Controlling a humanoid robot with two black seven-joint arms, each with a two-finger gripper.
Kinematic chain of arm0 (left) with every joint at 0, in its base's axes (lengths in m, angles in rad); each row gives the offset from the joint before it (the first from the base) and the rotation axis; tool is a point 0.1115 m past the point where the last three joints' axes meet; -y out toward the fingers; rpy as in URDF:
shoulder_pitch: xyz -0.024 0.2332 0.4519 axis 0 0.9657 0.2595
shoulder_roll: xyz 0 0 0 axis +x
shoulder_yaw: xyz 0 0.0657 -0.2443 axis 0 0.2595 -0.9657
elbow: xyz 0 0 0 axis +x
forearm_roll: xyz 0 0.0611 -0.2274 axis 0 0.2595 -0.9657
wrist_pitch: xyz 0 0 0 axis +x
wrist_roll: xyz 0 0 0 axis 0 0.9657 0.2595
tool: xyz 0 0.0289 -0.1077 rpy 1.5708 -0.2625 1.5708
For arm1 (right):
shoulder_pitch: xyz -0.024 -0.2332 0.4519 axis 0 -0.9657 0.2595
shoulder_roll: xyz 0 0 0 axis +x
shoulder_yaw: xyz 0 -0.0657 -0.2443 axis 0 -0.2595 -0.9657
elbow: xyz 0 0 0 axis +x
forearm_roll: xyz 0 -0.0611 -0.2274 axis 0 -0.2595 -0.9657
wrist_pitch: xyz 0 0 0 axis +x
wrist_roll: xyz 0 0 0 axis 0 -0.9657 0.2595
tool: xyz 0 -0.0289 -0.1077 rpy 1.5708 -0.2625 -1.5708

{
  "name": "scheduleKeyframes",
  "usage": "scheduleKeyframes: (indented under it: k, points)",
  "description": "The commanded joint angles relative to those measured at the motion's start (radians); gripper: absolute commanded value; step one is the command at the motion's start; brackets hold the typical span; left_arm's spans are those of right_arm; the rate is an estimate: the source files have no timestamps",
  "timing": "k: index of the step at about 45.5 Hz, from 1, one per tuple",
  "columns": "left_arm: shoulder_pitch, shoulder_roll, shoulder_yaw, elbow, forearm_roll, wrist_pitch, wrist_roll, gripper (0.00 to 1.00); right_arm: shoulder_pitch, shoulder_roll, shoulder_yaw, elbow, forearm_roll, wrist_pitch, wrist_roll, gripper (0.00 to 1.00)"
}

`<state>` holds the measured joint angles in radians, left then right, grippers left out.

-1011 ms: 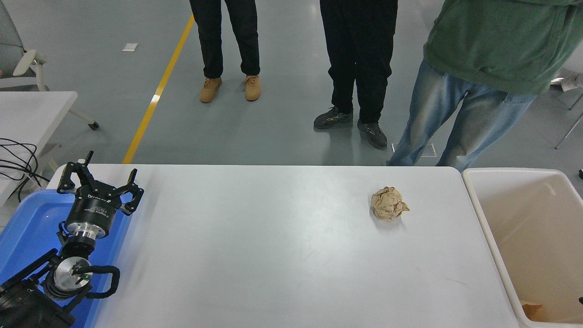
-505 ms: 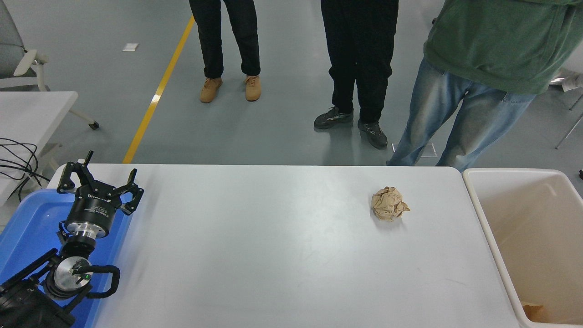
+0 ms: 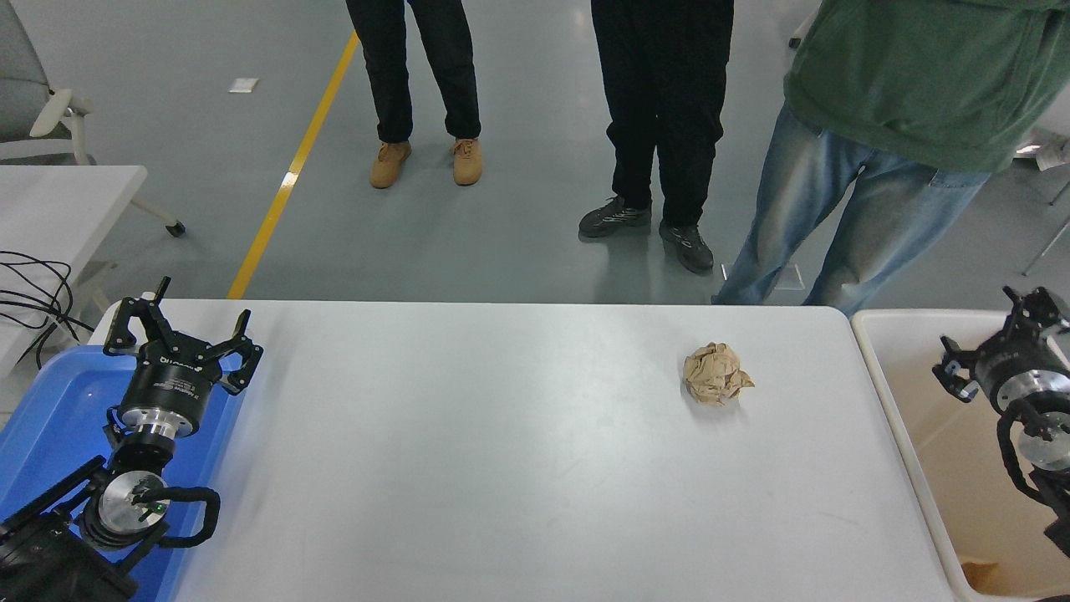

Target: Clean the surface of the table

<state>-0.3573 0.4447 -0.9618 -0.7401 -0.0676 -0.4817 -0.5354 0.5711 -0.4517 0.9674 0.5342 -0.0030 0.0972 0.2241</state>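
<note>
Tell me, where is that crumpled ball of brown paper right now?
In the head view, the paper ball lies on the white table, toward its far right side, near the beige bin and untouched by either pincer.

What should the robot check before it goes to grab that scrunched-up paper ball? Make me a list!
1. Paper ball sits free on the table surface, nothing touching it: ok.
2. Right gripper is over the beige bin, not yet at the ball: not ok.
3. Right gripper open enough to grab: cannot tell.
4. Left gripper parked open over the blue tray, out of the way: ok.
5. Path from bin to ball is bare table: ok.
6. People stand beyond the far edge, no hands over the table: ok.
</note>
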Motion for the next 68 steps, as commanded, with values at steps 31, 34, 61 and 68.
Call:
scheduleKeyframes:
  k: [31,34,61,68]
  points:
    - [0.000,0.000,0.000,-0.001,0.000,0.000,0.000,0.99,-0.043,0.053,-0.055,-0.040,-0.052,0.246,0.270,0.99]
    - [0.000,0.000,0.000,-0.001,0.000,0.000,0.000,0.99,-0.042,0.048,-0.079,-0.045,-0.057,0.246,0.270,0.99]
    - [0.000,0.000,0.000,0.001,0.000,0.000,0.000,0.99,0.004,-0.048,-0.209,0.006,-0.069,0.250,0.258,0.99]
    - [0.000,0.000,0.000,0.001,0.000,0.000,0.000,0.99,0.044,-0.154,-0.351,0.148,-0.097,0.248,0.258,0.99]
